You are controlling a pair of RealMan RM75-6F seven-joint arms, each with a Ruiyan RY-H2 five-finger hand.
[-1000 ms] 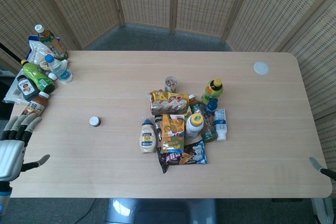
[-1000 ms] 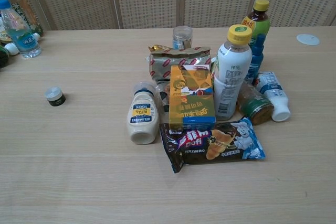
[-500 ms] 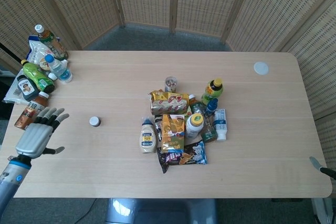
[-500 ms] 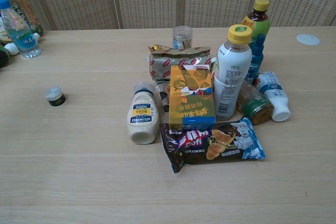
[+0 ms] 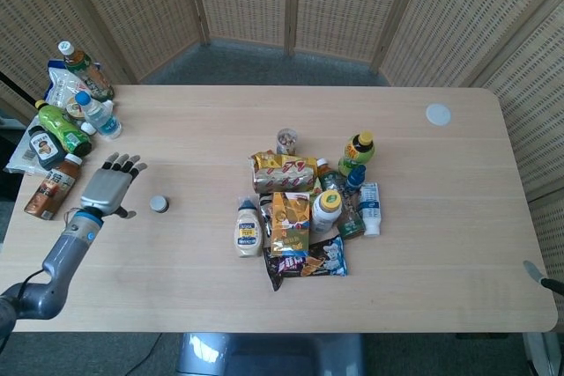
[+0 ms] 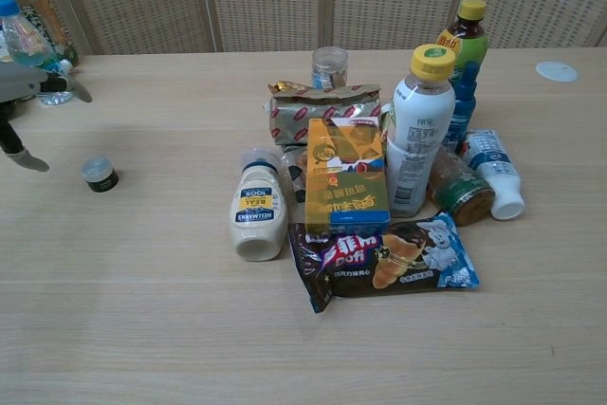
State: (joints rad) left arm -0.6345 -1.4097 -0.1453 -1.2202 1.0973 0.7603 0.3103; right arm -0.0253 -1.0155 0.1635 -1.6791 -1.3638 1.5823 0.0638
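Note:
My left hand (image 5: 107,188) hovers over the left part of the table, fingers spread, holding nothing; in the chest view only its edge (image 6: 21,101) shows at the far left. A small dark jar with a silver lid (image 5: 158,204) (image 6: 98,174) stands just right of it, untouched. A pile sits mid-table: a mayonnaise bottle (image 5: 248,228) (image 6: 258,209), an orange carton (image 5: 289,213) (image 6: 346,179), a dark snack bag (image 5: 308,261) (image 6: 384,259), and a white bottle with yellow cap (image 5: 325,210) (image 6: 417,130). Only a grey tip of my right hand (image 5: 539,277) shows at the lower right edge.
Several bottles and packets (image 5: 62,116) crowd the table's far left edge; one water bottle (image 6: 27,49) shows there. A white disc (image 5: 438,114) (image 6: 556,70) lies at the back right. Wicker screens stand behind the table (image 5: 458,217).
My left hand has risen from the table's left front edge and moved right and forward, now hovering close to the small jar. Nothing else moved.

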